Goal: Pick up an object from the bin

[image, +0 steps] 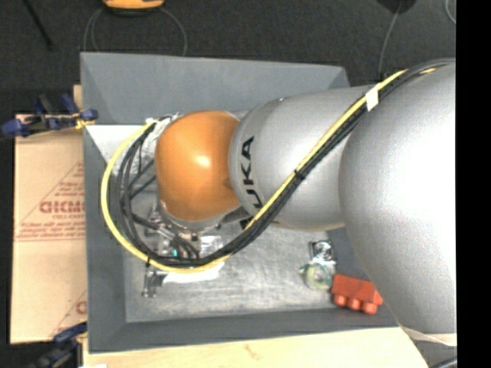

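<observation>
1. The silver arm (307, 159) carries the brand name KUKA in black capital letters (247, 167); it stands on the rounded housing just right of the orange cover (196, 163).
2. The word is turned on its side and runs from bottom to top along the housing's left edge.
3. The upper three letters, U, K and A, read clearly; a black-and-yellow cable (295, 179) crosses the word below them, and the lowest letter, partly hidden, appears to be the first K.
</observation>
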`<action>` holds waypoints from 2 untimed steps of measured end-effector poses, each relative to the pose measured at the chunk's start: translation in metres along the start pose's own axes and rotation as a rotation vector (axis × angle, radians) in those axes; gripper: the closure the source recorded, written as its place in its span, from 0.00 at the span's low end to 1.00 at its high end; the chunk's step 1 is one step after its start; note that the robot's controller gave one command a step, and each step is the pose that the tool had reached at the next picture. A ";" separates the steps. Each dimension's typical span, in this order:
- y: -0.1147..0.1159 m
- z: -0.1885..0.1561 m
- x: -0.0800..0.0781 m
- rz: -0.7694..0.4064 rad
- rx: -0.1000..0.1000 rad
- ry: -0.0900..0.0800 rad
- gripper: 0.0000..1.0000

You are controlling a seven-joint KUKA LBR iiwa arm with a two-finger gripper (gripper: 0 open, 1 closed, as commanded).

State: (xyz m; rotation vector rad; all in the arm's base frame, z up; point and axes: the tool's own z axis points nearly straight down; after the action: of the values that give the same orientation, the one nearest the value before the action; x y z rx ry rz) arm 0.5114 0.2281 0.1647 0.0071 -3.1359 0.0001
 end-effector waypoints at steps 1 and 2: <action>-0.072 0.088 -0.022 -0.403 -0.002 -0.020 0.00; -0.070 0.086 -0.023 -0.401 -0.004 -0.024 1.00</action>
State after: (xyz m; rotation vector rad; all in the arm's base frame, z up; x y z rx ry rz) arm 0.5344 0.1579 0.0787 0.6355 -3.0950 -0.0074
